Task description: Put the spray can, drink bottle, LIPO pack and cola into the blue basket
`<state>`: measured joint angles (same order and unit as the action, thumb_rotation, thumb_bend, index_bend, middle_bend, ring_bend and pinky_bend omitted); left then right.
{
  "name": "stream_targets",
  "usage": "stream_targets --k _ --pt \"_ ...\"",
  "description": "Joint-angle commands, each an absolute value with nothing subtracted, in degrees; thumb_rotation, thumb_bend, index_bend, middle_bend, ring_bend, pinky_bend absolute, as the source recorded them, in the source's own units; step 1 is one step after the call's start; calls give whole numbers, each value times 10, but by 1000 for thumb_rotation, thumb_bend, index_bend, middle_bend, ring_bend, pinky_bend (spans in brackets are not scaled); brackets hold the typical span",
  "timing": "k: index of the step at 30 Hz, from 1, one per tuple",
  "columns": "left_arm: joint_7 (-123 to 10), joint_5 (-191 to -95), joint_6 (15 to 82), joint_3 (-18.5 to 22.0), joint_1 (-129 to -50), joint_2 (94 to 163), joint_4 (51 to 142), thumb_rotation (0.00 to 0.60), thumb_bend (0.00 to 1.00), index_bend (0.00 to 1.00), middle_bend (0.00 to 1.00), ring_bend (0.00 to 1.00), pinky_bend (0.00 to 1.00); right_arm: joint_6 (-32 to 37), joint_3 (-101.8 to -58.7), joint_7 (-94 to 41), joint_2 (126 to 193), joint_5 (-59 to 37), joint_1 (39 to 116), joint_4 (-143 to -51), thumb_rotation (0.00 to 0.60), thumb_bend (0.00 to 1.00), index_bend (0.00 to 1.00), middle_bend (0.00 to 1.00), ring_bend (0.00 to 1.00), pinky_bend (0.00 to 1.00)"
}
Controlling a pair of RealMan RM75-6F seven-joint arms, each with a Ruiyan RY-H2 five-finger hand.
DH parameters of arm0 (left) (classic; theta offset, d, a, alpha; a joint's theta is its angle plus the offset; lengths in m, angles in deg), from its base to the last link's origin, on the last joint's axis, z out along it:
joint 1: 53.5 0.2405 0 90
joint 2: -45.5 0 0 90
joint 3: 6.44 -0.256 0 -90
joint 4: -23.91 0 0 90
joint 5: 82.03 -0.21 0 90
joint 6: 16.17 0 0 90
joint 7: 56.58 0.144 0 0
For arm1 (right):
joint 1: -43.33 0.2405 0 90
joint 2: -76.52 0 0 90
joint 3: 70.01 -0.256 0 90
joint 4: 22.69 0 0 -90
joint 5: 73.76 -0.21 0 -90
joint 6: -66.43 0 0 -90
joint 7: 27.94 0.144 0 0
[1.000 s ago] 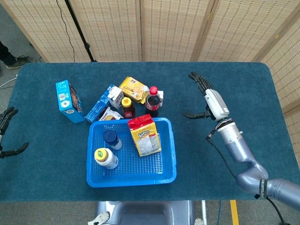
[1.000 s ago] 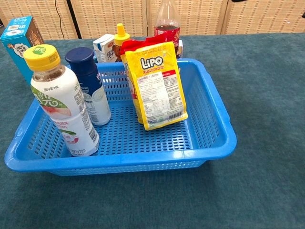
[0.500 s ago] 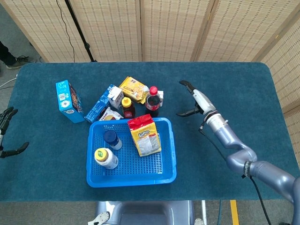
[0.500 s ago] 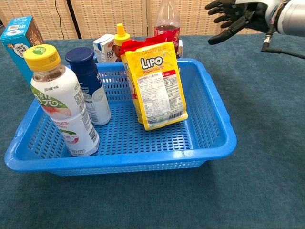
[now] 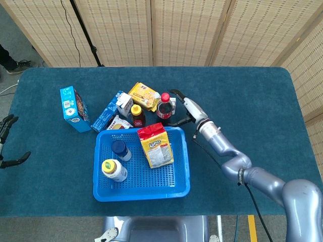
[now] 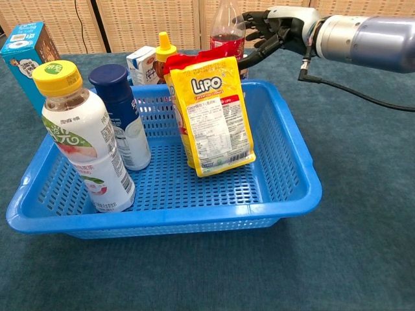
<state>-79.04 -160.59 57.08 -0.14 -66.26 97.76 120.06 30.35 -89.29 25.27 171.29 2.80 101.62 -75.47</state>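
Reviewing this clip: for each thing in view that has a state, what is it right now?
Blue basket: on the table, holding three items.
LIPO pack: in the basket, leaning upright.
Drink bottle: upright in the basket, capped.
Spray can: upright in the basket, capped.
Cola: upright behind the basket, capped, not in yet.
Right robot hand: fingers spread beside the cola.
Left robot hand: open at the table's edge, holding nothing.

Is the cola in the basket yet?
No. The cola stands upright on the table behind the blue basket, outside its rim.
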Motion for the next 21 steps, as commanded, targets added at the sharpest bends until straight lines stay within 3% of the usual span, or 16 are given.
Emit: stream_targets --k 1,3,5,7,9,11,14,21 --pt "-792 -1604 569 -1 -663 977 1200 600 235 0 0 0 0 297 -906 231 1748 11 1034 -711 600 0 0 8 1 4" --pt "-794 -1603 567 -1 -663 977 1199 600 236 0 0 0 0 289 -912 226 1760 2 1036 -698 600 0 57 107 82 89" --pt "-795 -1602 566 0 -663 977 1197 600 236 0 0 0 0 280 -917 220 1771 -6 1036 -690 600 37 201 261 230 217" --pt "-797 -1602 565 0 -663 977 1197 600 236 0 0 0 0 271 -920 216 1777 -10 1035 -685 600 191 342 401 368 340" --pt "-797 -1603 565 0 -663 977 1196 600 235 0 0 0 0 264 -921 212 1779 -10 1033 -686 600 453 465 523 485 464" --pt "-798 -1604 565 0 -662 976 1196 600 236 0 0 0 0 256 -920 209 1777 -9 1029 -694 600 580 550 588 543 531" --pt "-800 -1606 566 0 -661 976 1196 600 236 0 0 0 0 245 -918 210 1763 -3 1021 -717 600 635 602 629 576 565" --pt "-804 -1615 569 -2 -660 975 1197 600 235 0 0 0 0 210 -922 194 1720 1 997 -778 600 644 611 637 582 566"
